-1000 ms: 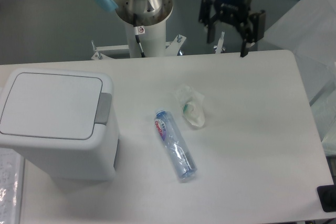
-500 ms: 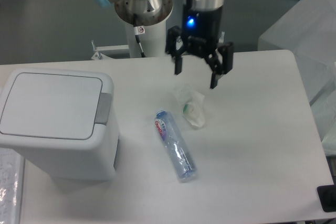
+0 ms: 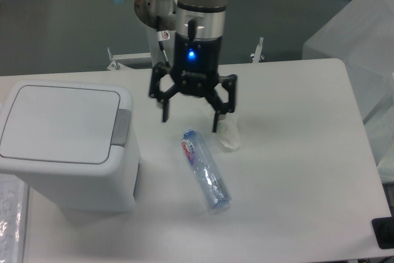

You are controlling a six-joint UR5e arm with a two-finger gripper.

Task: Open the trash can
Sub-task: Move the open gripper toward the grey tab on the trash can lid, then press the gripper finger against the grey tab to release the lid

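A: Table (image 3: 295, 170): white, carrying everything listed below.

B: Largest item?

A: Trash can (image 3: 64, 146), at left edge of table. Lid flat and closed. Grey push-button tab (image 3: 120, 127) on right-hand edge of lid, untouched. Task not yet done.

B: Arm and end effector?

A: End effector (image 3: 189, 118) hanging above table centre, blue light lit on body. Fingers spread wide apart, nothing between them. Well to the right of the tab, no contact with trash can.

B: Smaller items?

A: Clear plastic bottle (image 3: 205, 171) lying on its side, just below the end effector in view. Crumpled wrapper (image 3: 231, 133) beside right finger, partly hidden behind it.

B: Risks from here?

A: Judged, not observed. First: spread fingers straddling the narrow tab, missing it on a push down; closing them beforehand likely safer. Second: bottle lying under the fingers; low sideways travel toward the trash can liable to clip and roll it. Third: off-centre press landing on lid rather than tab, leaving lid shut. Height of end effector above table still considerable.
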